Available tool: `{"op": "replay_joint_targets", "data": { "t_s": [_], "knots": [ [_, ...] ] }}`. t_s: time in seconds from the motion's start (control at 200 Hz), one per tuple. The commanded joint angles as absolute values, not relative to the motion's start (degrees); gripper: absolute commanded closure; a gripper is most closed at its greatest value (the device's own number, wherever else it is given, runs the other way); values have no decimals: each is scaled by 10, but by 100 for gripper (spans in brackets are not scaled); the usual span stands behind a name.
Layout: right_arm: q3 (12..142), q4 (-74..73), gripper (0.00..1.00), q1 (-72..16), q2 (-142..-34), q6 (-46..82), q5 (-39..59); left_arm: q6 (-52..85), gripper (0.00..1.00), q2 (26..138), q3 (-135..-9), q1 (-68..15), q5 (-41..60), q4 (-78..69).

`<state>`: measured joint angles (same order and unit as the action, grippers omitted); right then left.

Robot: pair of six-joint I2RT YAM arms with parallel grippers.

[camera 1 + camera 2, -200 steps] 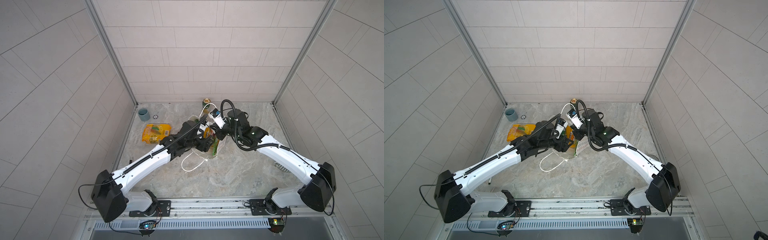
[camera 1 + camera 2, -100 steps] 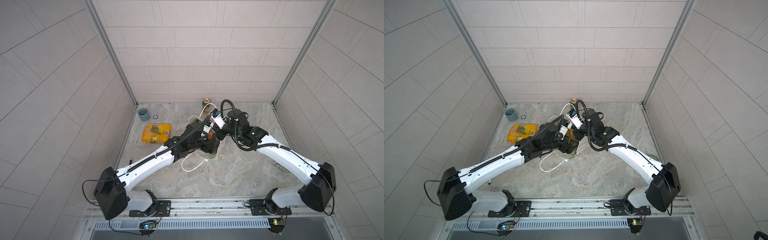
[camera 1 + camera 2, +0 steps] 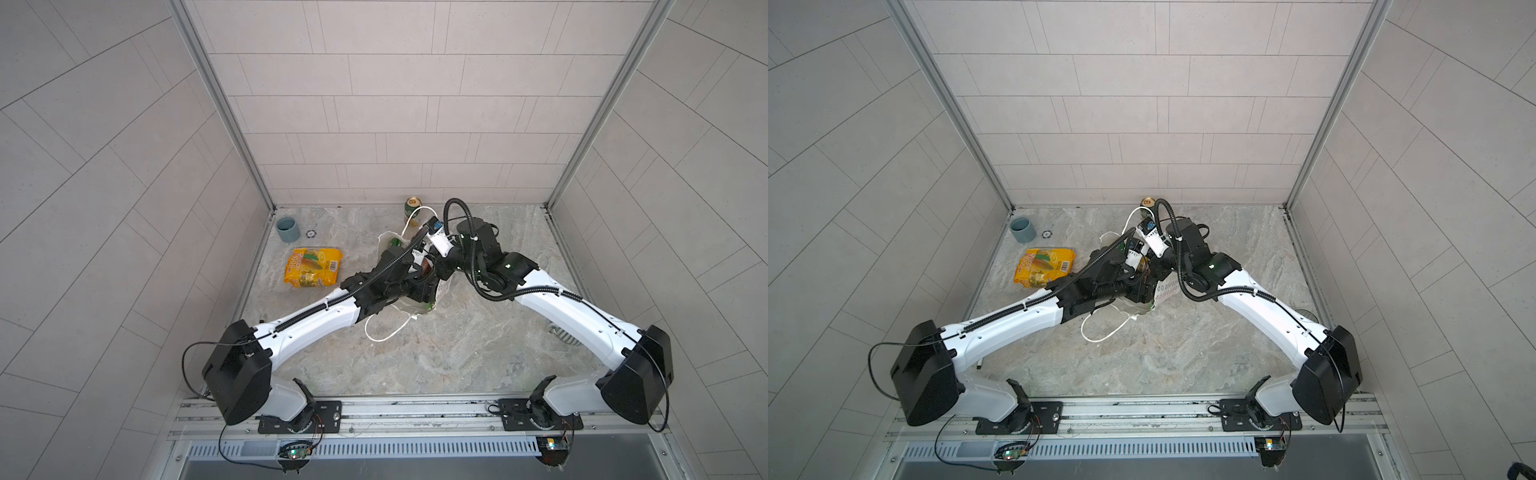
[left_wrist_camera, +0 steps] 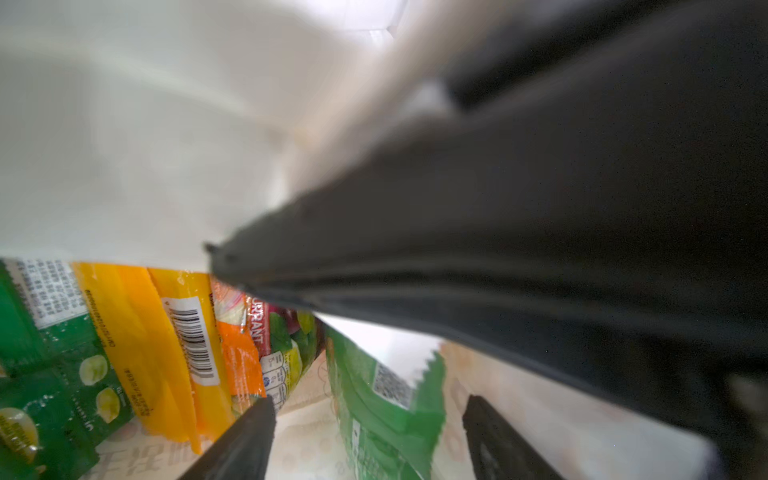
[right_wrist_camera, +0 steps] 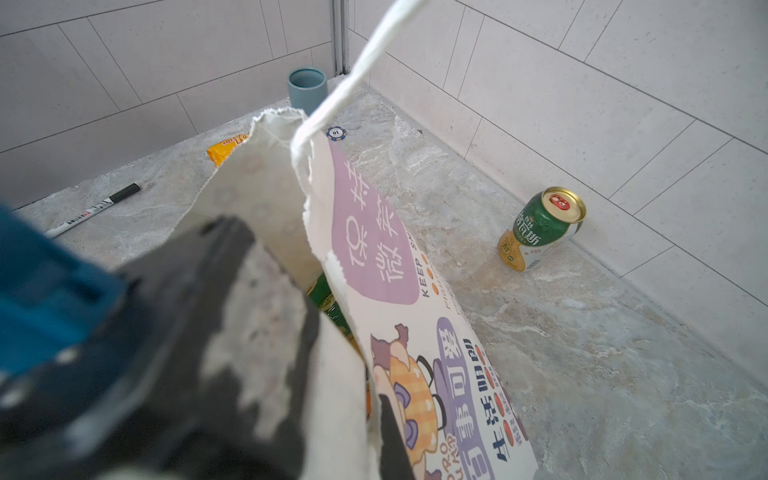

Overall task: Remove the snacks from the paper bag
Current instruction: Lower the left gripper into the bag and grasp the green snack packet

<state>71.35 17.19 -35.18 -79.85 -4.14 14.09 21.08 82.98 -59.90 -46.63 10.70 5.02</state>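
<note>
The paper bag lies tilted on the table, and in both top views the two arms cover most of it. My right gripper is shut on the bag's rim, one finger on each side of the wall. My left gripper is inside the bag, open, with a green snack packet standing between its fingers and a gap on both sides. More snacks lean deeper in: a yellow-orange packet, an orange-purple packet and another green packet. One yellow packet lies on the table, left of the bag.
A green-gold can stands by the back wall. A grey-blue cup and a poker chip sit at the back left. A marker pen lies on the table. A white cord handle loops in front of the bag.
My left arm has reached a little further right into the bag's mouth. The right arm and the yellow packet on the table have stayed put.
</note>
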Motion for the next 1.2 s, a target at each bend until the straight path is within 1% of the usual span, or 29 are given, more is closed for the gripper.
{"op": "replay_joint_targets", "data": {
  "t_s": [0.0, 0.06, 0.13, 0.21, 0.3, 0.35, 0.405, 0.45, 0.5, 0.605, 0.65, 0.996, 1.196],
  "knots": [
    [721, 164, 100, -360, -781, -34, 154, 203, 37, 851, -583, -480, 118, 56],
    [719, 163, 100, -360, -780, -35, 154, 203, 42, 850, -581, -480, 112, 55],
    [718, 161, 100, -360, -781, -34, 153, 201, 55, 852, -578, -480, 108, 54],
    [719, 161, 100, -360, -781, -34, 152, 200, 59, 851, -581, -480, 107, 57],
    [718, 161, 100, -360, -781, -34, 148, 195, 72, 845, -584, -480, 104, 63],
    [717, 161, 100, -359, -781, -35, 147, 190, 75, 839, -588, -480, 101, 73],
    [717, 161, 100, -359, -781, -35, 145, 182, 84, 833, -594, -479, 96, 82],
    [717, 161, 100, -359, -780, -34, 142, 176, 87, 826, -597, -479, 88, 92],
    [716, 161, 100, -359, -778, -35, 138, 171, 92, 817, -599, -479, 79, 100],
    [713, 158, 100, -359, -776, -34, 136, 159, 96, 797, -600, -478, 60, 113],
    [713, 158, 100, -358, -775, -34, 136, 154, 100, 791, -602, -477, 54, 121],
    [711, 155, 100, -354, -773, -30, 131, 120, 100, 757, -619, -473, 38, 165],
    [710, 155, 100, -349, -769, -24, 121, 98, 100, 727, -641, -470, 59, 200]
  ]
}}
